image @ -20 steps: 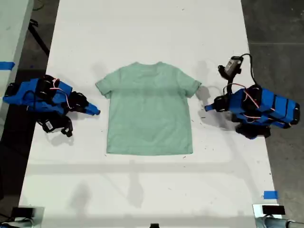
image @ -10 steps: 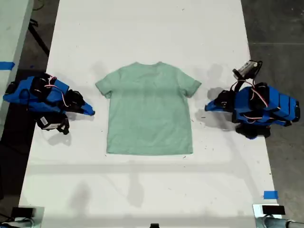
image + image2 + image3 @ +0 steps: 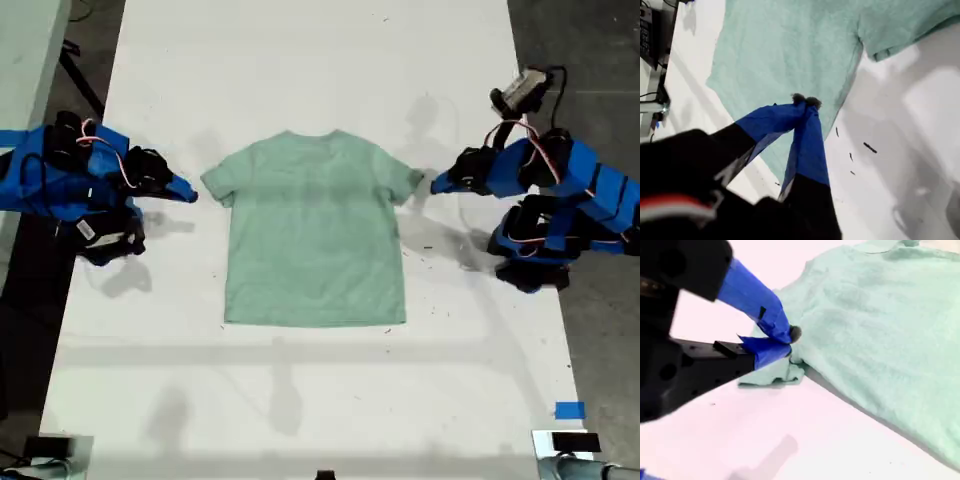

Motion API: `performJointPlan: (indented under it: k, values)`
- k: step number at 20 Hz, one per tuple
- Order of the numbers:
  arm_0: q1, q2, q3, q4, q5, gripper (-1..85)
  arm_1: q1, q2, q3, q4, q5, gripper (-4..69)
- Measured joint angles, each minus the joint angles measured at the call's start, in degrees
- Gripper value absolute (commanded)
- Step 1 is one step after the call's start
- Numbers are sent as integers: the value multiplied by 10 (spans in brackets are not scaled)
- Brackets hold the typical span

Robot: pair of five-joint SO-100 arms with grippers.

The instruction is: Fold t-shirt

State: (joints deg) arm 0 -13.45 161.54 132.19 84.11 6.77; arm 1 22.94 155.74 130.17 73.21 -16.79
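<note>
The pale mint-green t-shirt (image 3: 315,235) lies flat on the white table (image 3: 320,60), collar toward the exterior view's top. My first gripper (image 3: 437,184) is at the exterior view's right, shut and empty, with its tips just off the sleeve on that side. In the first wrist view its blue fingers (image 3: 812,130) meet at the tips (image 3: 805,101) above the t-shirt's side edge (image 3: 785,50). My second gripper (image 3: 190,193) is at the exterior view's left, shut and empty. Its tips (image 3: 789,342) hover right beside the other sleeve of the t-shirt (image 3: 880,320).
Small black marks (image 3: 428,247) dot the table beside the shirt at the exterior view's right. Blue tape (image 3: 569,410) and a small device (image 3: 565,442) sit at the exterior view's lower right corner. Dark floor borders both long table edges.
Both arms have lifted and swung toward the exterior view's top, bringing their shut tips from beside the shirt's body to sleeve level. The t-shirt has not moved.
</note>
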Motion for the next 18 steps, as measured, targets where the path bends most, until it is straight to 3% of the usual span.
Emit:
performJointPlan:
  k: [10,11,13,16,18]
  values:
    - [-123,-295,-316,58,125,0,121,-337,-387,113,-229,4]
    - [-128,-307,-323,60,129,0,127,-361,-418,124,-257,108]
    - [-134,-320,-326,60,133,0,139,-402,-449,143,-310,247]
    - [-136,-324,-327,60,134,0,167,-415,-424,135,-385,278]
    - [-136,-325,-327,60,135,0,187,-415,-367,98,-420,280]
